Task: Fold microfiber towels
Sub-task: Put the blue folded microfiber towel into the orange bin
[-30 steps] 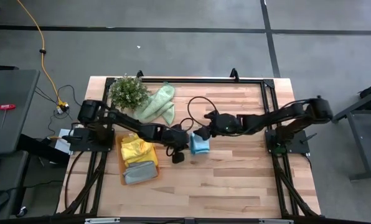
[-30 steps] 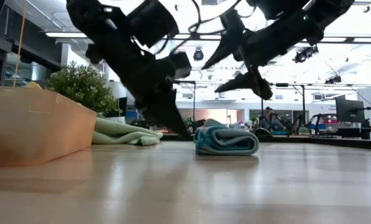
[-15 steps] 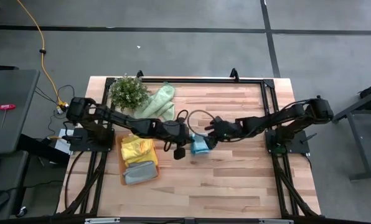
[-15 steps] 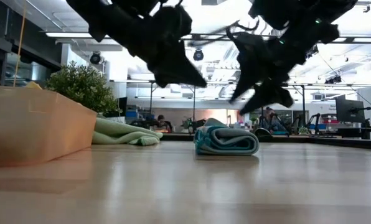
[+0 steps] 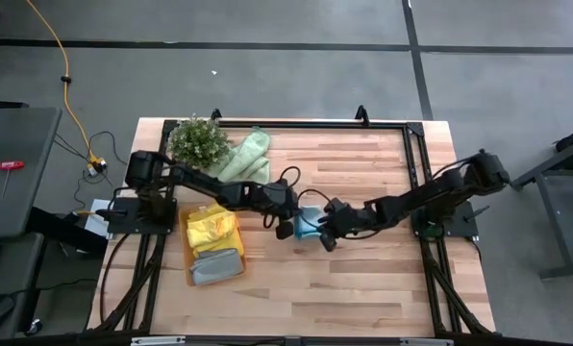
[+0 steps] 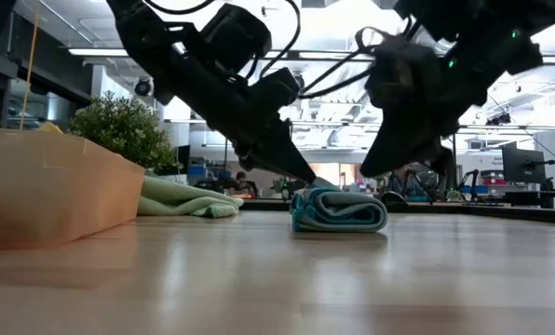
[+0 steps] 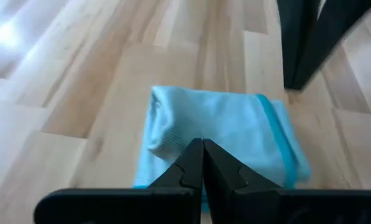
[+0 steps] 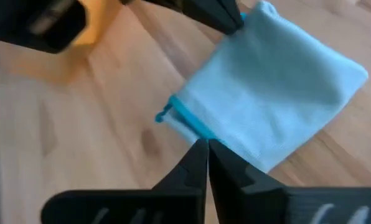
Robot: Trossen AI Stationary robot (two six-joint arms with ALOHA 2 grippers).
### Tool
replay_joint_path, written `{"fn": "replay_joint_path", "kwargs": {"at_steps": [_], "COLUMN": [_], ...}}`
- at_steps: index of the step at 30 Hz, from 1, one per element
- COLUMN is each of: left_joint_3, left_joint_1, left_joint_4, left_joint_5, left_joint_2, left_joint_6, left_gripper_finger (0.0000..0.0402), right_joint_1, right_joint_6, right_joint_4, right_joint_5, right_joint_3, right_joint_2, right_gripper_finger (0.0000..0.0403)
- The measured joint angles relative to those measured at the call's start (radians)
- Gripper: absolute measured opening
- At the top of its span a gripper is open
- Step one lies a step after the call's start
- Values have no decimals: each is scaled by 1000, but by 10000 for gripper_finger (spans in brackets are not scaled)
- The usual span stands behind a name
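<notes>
Left claw (image 7: 202, 163) together, tip on folded blue towel (image 5: 309, 225) at its 9 o'clock; right claw (image 8: 207, 163) together at 3. Towel soft, light, springy; pinch stacked edges.

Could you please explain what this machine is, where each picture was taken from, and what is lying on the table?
These are two dark robot arms at a wooden table, each ending in two fingers. One picture looks straight down, one looks level across the tabletop, and two come from cameras on the arms' wrists. In the middle lies a folded blue towel. The left gripper and the right gripper sit at its two sides, both with fingers shut; I cannot tell whether either pinches cloth. A pale green towel lies beside a small plant. An orange tray holds a yellow towel and a grey towel.
</notes>
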State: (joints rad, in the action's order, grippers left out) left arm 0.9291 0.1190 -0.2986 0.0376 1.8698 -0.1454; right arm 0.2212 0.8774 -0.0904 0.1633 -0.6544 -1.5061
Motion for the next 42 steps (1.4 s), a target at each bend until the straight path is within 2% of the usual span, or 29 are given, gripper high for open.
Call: {"fn": "replay_joint_path", "kwargs": {"at_steps": [6, 11, 15, 22, 28, 33, 38, 42], "left_joint_3": [0, 0, 0, 1, 0, 1, 1, 1], "left_joint_1": [29, 33, 33, 51, 46, 38, 38, 36], "left_joint_4": [-16, -57, -107, -97, -107, -125, -195, -193], "left_joint_5": [-19, -59, -58, -32, -83, -81, -185, -188], "left_joint_2": [0, 0, 0, 18, 41, 40, 32, 51], "left_joint_6": [8, 19, 19, 70, 24, 25, 4, 38], "left_gripper_finger": [0, 0, 0, 0, 0, 0, 0, 0], "right_joint_1": [4, 4, 4, 4, 4, 4, 4, 4], "right_joint_6": [48, 67, 99, 141, 143, 136, 136, 136], "right_joint_4": [-174, -284, -276, -316, -341, -340, -339, -338], "right_joint_5": [63, 92, 91, 83, 72, 72, 71, 70], "right_joint_3": [2, 2, 2, 1, 1, 1, 1, 1], "right_joint_2": [-131, -186, -210, -258, -274, -274, -274, -274], "right_gripper_finger": [2, 1, 0, 0, 0, 0, 0, 0]}}
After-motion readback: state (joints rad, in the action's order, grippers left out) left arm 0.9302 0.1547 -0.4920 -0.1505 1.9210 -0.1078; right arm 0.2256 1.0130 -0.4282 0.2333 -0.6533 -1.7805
